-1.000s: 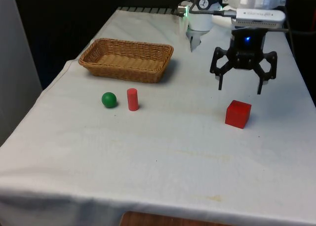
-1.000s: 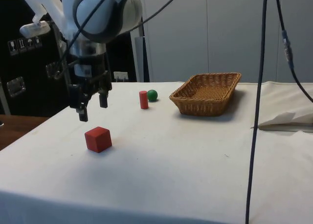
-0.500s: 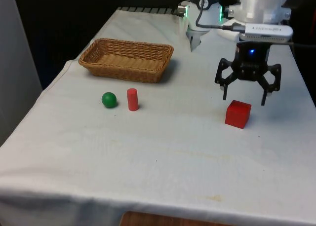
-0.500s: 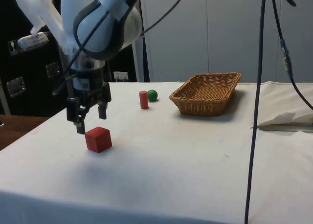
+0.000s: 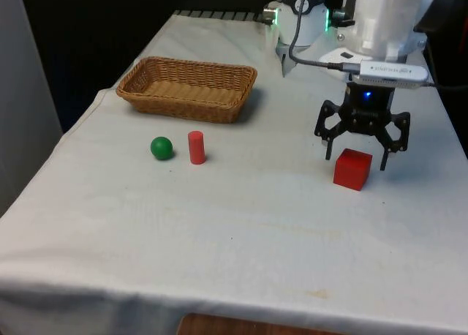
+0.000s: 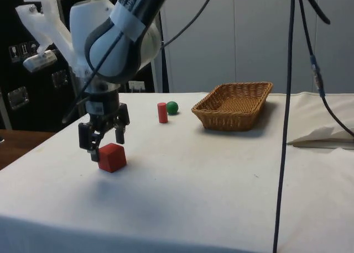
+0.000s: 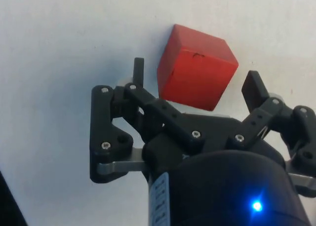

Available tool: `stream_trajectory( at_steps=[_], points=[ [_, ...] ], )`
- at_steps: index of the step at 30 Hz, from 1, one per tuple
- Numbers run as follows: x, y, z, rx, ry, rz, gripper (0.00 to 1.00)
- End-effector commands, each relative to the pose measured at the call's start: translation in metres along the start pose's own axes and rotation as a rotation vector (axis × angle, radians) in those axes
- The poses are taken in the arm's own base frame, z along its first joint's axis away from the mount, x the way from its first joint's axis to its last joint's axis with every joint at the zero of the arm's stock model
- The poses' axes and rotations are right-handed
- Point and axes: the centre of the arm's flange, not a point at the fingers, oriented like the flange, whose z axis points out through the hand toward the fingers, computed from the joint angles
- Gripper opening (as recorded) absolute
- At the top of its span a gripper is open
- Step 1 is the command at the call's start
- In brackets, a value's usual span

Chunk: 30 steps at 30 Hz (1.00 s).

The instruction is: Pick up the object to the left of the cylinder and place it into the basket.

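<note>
On the cloth-covered bench (image 5: pixel 219 225), going from the front view's left to its right: a green ball (image 5: pixel 161 148) rests just left of an upright red cylinder (image 5: pixel 196 147), the two close but not touching. Behind them, toward the far end, sits a shallow wicker basket (image 5: pixel 187 88), with nothing visible inside it. Well apart, on the front view's right, a red cube (image 5: pixel 352 169) lies on the cloth with the black hand (image 5: pixel 363 160) poised low over it.

The hand's fingers are spread wide. In the wrist view the cube (image 7: pixel 196 67) sits between the two fingers (image 7: pixel 138 72), turned at an angle to them, with a gap on each side and no contact. The side view shows the hand (image 6: pixel 103 149) low over the cube (image 6: pixel 112 157), its fingertips level with the upper part of the block, while the ball (image 6: pixel 172 107) and cylinder (image 6: pixel 162 112) stand farther along the bench near the basket (image 6: pixel 234 106).

No brand names, labels or legible writing appear on the ball, cylinder, cube or basket.
</note>
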Motion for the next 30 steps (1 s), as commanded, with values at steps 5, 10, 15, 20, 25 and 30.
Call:
stream_trajectory(
  at_steps=[5, 10, 15, 20, 25, 30],
  points=[
    [0.000, -0.001, 0.007, 0.002, 0.006, 0.014, 1.00],
    [-0.001, -0.001, 0.008, -0.002, 0.005, 0.018, 0.80],
    [-0.001, 0.000, 0.007, -0.006, 0.001, 0.015, 0.23],
    [-0.001, -0.001, 0.008, -0.003, 0.004, 0.020, 0.05],
    [-0.001, 0.000, 0.007, -0.006, 0.001, 0.016, 0.06],
    [-0.001, 0.001, -0.006, -0.003, 0.006, 0.011, 0.06]
  ],
)
